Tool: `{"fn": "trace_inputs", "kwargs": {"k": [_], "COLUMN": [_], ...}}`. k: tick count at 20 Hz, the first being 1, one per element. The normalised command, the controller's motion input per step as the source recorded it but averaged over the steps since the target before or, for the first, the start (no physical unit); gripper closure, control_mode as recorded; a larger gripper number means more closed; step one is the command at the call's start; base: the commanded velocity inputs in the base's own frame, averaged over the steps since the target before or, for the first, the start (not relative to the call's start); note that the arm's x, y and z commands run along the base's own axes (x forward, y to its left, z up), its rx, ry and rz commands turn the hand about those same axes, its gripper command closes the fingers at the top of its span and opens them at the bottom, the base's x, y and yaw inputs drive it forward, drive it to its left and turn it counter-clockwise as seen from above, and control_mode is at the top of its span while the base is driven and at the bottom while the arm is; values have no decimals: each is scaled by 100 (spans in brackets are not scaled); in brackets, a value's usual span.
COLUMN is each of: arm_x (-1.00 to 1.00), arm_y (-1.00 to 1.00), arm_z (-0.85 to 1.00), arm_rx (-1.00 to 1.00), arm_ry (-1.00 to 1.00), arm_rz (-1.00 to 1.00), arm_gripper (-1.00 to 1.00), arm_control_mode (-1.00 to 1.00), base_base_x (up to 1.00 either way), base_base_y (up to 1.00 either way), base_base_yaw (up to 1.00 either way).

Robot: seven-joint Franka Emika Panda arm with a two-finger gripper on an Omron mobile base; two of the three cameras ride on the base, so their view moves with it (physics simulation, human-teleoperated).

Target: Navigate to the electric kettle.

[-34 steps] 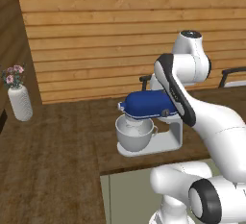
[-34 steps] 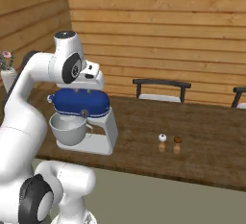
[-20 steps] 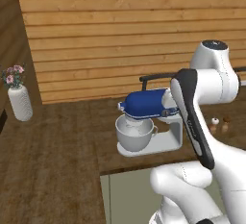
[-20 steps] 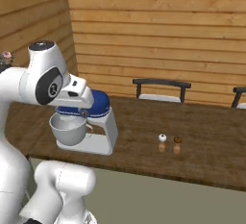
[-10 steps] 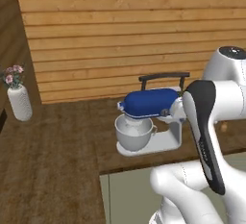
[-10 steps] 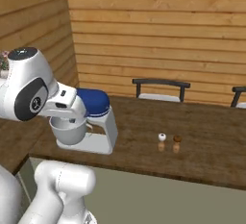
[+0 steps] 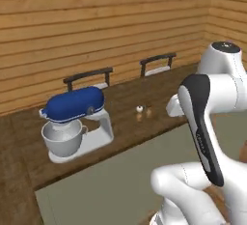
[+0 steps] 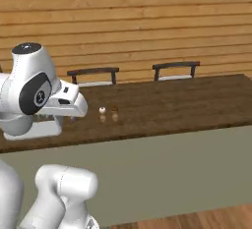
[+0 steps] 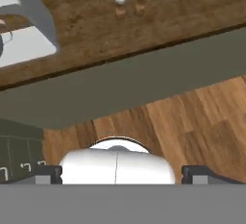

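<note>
One blue mixer, two small round-topped shakers and two dark chairs line the wooden counter; gripper state unclear.

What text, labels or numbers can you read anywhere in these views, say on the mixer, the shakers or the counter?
None can be read.
Blue mixer: no brand or label shows on its body or its bowl.
Two small shakers on the wooden counter: no lettering visible, and they are too small to tell.
Chairs and plank wall: no signs.
</note>
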Motion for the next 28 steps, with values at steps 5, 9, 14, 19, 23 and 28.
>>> {"fn": "trace_inputs", "kwargs": {"k": [5, 9, 14, 19, 23, 28], "arm_x": [0, 0, 0, 0, 0, 0], "arm_y": [0, 0, 0, 0, 0, 0], "arm_z": [0, 0, 0, 0, 0, 0], "arm_rx": [0, 0, 0, 0, 0, 0], "arm_ry": [0, 0, 0, 0, 0, 0], "arm_rz": [0, 0, 0, 0, 0, 0], "arm_gripper": [-100, -100, -100, -100, -100, -100], "arm_control_mode": [100, 100, 100, 100, 100, 100], "base_base_x": [0, 0, 0, 5, 19, 68], "base_base_y": [-21, -2, 0, 0, 0, 8], "base_base_yaw": [-95, -100, -100, -93, -85, -53]}}
